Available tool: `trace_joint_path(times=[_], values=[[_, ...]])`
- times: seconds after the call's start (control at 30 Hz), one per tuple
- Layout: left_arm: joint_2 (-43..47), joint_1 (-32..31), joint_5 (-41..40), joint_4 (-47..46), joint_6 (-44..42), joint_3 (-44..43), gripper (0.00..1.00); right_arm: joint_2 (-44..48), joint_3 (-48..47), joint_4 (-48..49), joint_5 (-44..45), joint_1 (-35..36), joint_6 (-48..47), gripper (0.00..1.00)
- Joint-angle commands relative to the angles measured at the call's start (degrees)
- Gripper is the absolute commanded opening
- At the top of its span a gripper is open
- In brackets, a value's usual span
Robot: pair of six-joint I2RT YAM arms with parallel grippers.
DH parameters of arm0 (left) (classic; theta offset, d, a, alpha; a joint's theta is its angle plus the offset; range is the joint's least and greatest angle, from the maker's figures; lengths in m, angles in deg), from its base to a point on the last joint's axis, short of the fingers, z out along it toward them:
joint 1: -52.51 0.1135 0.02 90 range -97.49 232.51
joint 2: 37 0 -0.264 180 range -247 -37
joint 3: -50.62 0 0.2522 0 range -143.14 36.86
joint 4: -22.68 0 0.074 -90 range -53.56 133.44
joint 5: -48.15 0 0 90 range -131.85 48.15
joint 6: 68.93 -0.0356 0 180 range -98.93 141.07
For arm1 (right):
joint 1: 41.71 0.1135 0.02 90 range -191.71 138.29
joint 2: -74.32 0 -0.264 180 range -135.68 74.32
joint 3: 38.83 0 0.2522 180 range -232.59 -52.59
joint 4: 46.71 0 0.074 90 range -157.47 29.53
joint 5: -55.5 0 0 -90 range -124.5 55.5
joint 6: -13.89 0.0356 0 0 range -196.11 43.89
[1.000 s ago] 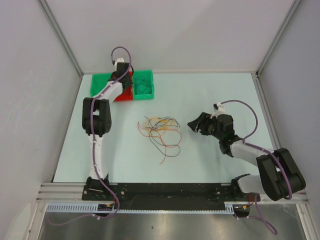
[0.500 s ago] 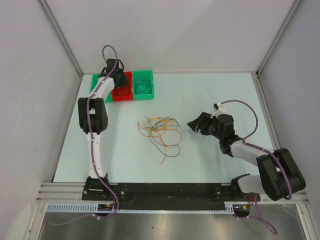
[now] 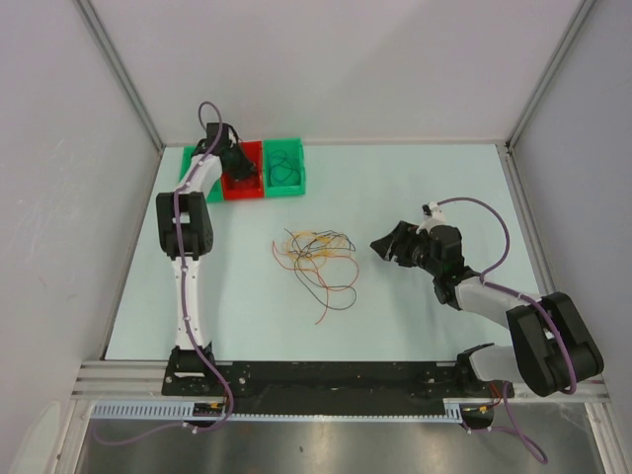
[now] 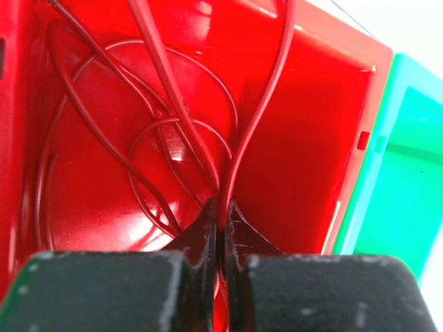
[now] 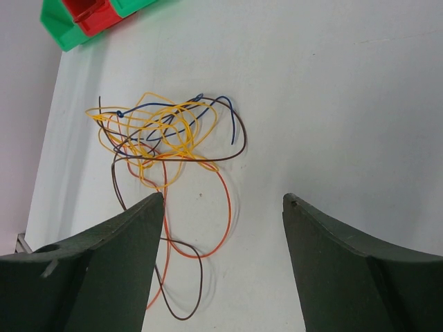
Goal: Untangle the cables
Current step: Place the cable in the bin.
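A loose tangle of cables in yellow, orange, blue and dark brown lies in the middle of the table, also in the right wrist view. My left gripper reaches into the red bin at the back left. In its wrist view the left gripper is shut on a thin red cable, whose loops coil on the bin floor. To the right of the tangle, apart from it, my right gripper hovers. Its jaws stand wide open with nothing between them.
Three bins stand in a row at the back left: a green bin, the red one, and a green bin holding a dark cable. In the left wrist view a green bin adjoins the red wall.
My left arm has turned its wrist and its gripper has come down into the red bin with the red cable. The right arm and the tangle have not moved.
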Motion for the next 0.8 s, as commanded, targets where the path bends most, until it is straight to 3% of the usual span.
trace_joint_path(times=[0.0,0.13,0.27,0.77], values=[[-0.1,0.4,4.2,1.4,2.1,-3.5,0.1,-0.2,0.2,3.1,-0.4,-0.3,0.2,0.74],[2.1,0.4,3.5,1.9,1.7,-2.6,0.19,-0.2,0.2,3.0,-0.5,-0.4,0.3,0.74],[4.6,0.4,1.5,1.9,0.5,-1.1,0.33,-0.1,0.3,2.8,-0.4,-0.3,0.3,0.74],[8.6,0.4,-0.9,5.7,-1.1,-2.7,0.51,0.1,0.3,2.7,-0.4,-0.4,0.1,0.74]])
